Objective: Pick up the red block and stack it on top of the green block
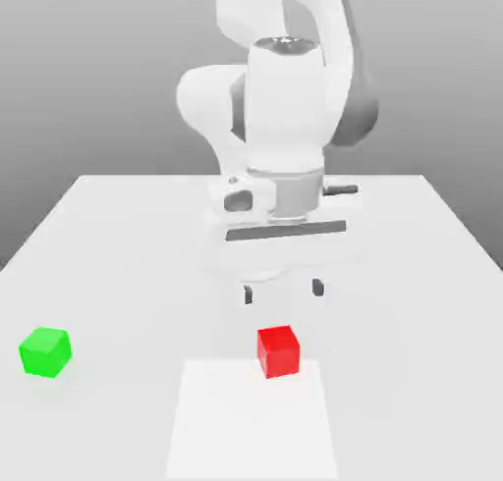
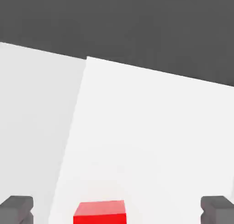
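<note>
The red block [image 1: 279, 350] is a small cube resting on the white table near the front, at the far edge of a paler white patch. In the hand view the red block [image 2: 100, 212] lies between my two dark fingertips [image 2: 16, 208], which stand far apart on either side. My gripper [image 1: 283, 291] hangs open just above and slightly behind the red block, touching nothing. The green block [image 1: 45, 351] sits alone on the table at the exterior view's left, well apart from the red one.
The white table [image 1: 413, 273] stretches wide around both cubes. A brighter rectangular patch [image 1: 251, 420] lies on it at the front. My arm's white body [image 1: 285, 126] rises behind the gripper.
</note>
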Controlling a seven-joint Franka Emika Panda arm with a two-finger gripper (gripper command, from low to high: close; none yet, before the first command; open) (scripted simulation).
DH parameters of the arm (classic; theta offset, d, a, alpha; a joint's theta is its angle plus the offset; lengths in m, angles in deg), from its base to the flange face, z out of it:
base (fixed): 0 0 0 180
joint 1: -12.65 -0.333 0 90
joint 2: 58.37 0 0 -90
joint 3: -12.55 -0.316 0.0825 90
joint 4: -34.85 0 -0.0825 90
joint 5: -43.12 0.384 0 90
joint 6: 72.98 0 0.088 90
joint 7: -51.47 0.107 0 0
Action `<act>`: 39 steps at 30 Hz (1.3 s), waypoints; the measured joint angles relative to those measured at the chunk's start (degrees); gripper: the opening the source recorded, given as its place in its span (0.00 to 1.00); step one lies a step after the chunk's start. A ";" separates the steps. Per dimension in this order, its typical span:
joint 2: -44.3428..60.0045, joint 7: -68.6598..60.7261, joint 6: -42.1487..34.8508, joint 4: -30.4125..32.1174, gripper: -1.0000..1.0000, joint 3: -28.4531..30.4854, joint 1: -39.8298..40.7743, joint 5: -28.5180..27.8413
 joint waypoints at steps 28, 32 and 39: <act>0.26 10.25 -3.91 -2.63 0.00 5.08 5.55 0.71; 1.75 19.52 -5.95 -6.22 0.00 8.88 11.11 0.89; 4.51 36.29 -9.51 -12.53 0.00 15.70 22.69 0.46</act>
